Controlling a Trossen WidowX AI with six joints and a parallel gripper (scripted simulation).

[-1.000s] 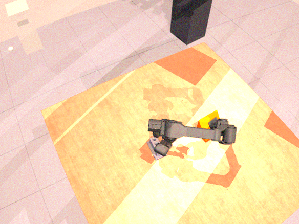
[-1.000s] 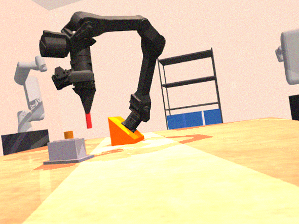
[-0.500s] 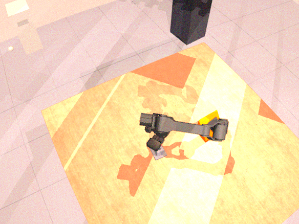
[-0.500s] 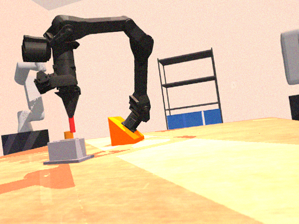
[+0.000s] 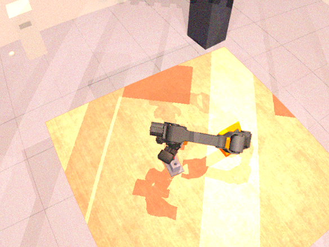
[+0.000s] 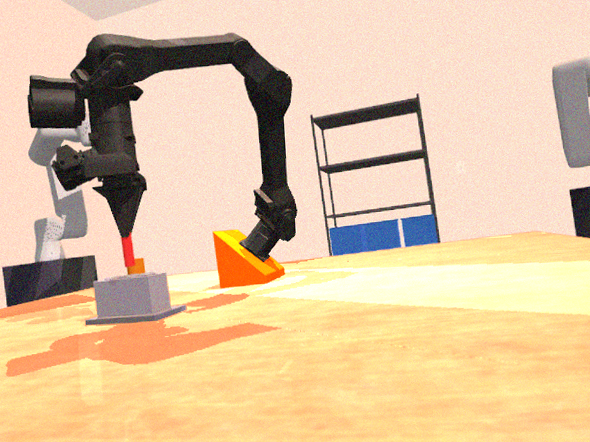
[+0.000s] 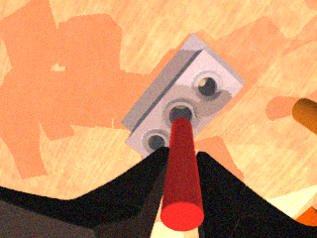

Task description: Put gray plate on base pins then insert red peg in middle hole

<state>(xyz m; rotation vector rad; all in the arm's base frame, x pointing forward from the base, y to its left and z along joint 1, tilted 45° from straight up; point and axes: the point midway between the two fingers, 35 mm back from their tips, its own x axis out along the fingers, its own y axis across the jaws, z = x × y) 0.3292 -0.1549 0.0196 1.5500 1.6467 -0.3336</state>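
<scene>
My dark parallel-jaw gripper (image 7: 173,181) points straight down and is pinched on the smooth red cylindrical peg (image 7: 181,171), which hangs upright below my fingertips. In the wrist view the peg's far end lines up with the middle hole of the flat gray rectangular plate (image 7: 218,74), whose three round holes run in a row along its length. The plate lies flat on top of the gray block-shaped base with its wide thin foot (image 6: 130,295), which stands on the orange-and-cream patterned tabletop (image 6: 375,348). From the exterior view the peg's lower tip is just at the top of the block; I cannot tell whether it has entered the hole or only hovers at its mouth. A small orange cylinder (image 7: 305,114) lies on the tabletop a little beyond the base, apart from it. My arm's foot is mounted on a bright orange wedge-shaped block (image 6: 234,264), well apart from the base.
</scene>
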